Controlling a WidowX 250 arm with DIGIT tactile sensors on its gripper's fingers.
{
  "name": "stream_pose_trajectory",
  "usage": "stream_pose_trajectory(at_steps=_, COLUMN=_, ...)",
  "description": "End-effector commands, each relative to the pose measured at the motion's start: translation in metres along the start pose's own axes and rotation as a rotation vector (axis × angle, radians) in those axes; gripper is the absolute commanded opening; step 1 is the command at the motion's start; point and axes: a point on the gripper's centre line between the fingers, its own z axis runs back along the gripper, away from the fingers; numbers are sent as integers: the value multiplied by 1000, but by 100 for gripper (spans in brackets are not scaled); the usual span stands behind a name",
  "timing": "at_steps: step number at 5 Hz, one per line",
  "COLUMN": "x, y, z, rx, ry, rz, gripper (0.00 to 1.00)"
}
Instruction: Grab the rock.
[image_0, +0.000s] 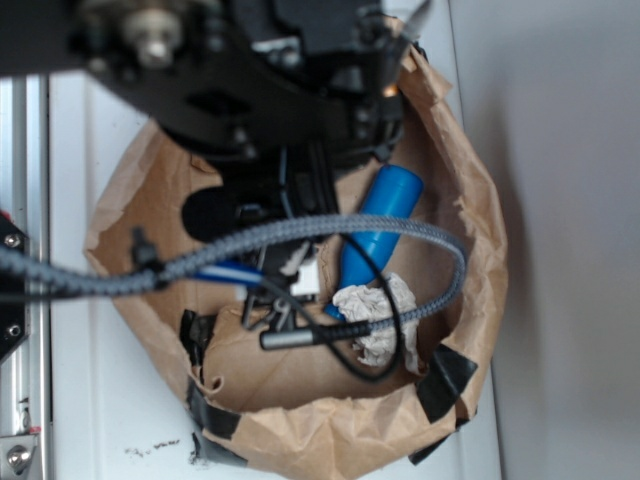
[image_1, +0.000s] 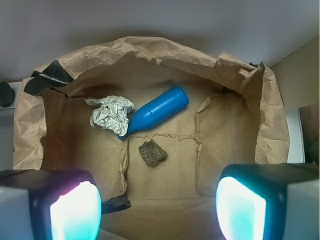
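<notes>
The blurred arm (image_0: 250, 90) hides the rock (image_1: 152, 152) in the exterior view.

No writing, label, brand or number can be read anywhere. The blue bottle (image_1: 159, 111) beside the crumpled paper wad (image_1: 112, 114) seems plain, though the blurred exterior view may hide small print.

You see a rock (image_1: 152, 152) with a rough, mottled, matt stone surface. The bottle (image_1: 159, 111) is smooth blue plastic with a slight sheen. The wad (image_1: 112, 115) is crumpled white paper. The bag (image_1: 240, 130) is creased, matt brown paper, patched with black tape (image_0: 445, 382). The cable (image_0: 300, 235) has a grey braided sleeve.
</notes>
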Motion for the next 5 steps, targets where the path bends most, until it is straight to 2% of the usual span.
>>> stream_pose_trajectory(at_steps=1, x=8, y=1, z=17, rx=8, ry=-60, rz=9, gripper=100)
stream_pose_trajectory(at_steps=2, x=9, y=12, z=-20, rx=30, ry=-69, rz=-18, gripper=100)
stream_pose_trajectory(at_steps=3, x=3, y=1, z=-63, rx=71, ry=-63, rz=-105, gripper=100)
stream_pose_trajectory(at_steps=4, x=0, y=-2, z=-90, rx=69, ry=-29, rz=-144, gripper=100)
stream_pose_trajectory(at_steps=5, x=4, y=-2, z=-106, rx=89, ry=-21, rz=-138, gripper=100)
